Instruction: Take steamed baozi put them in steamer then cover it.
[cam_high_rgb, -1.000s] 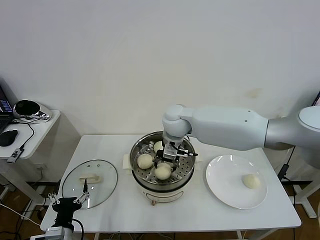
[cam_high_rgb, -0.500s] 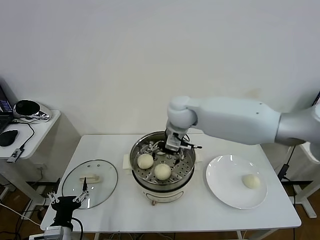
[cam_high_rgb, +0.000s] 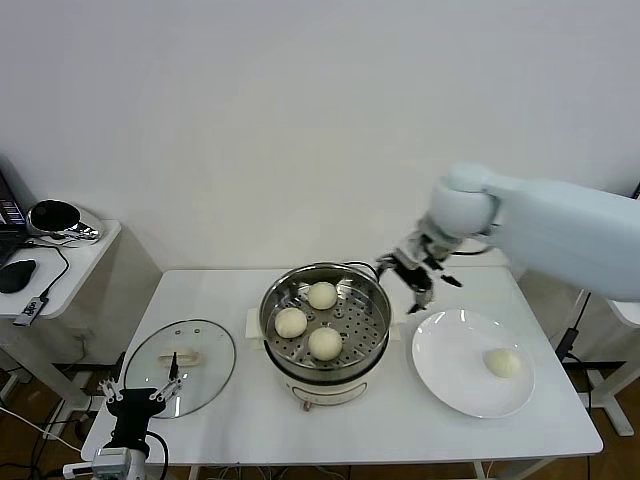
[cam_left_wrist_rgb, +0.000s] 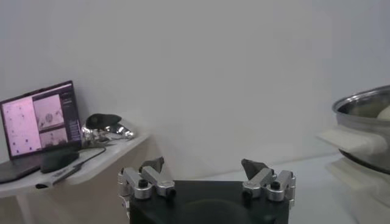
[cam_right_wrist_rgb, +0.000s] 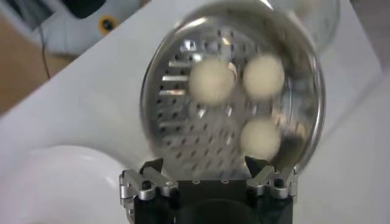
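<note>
Beside steamer, empty right pincer.

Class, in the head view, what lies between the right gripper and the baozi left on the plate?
Only bare plate separates the right gripper from the baozi, seen in the head view.

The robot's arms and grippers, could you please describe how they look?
The right arm is a thick, smooth white shell with rounded joints. The right gripper and left gripper share one build: black body, silver metal finger brackets, dark fingertips. Thin black cables run beside each.
</note>
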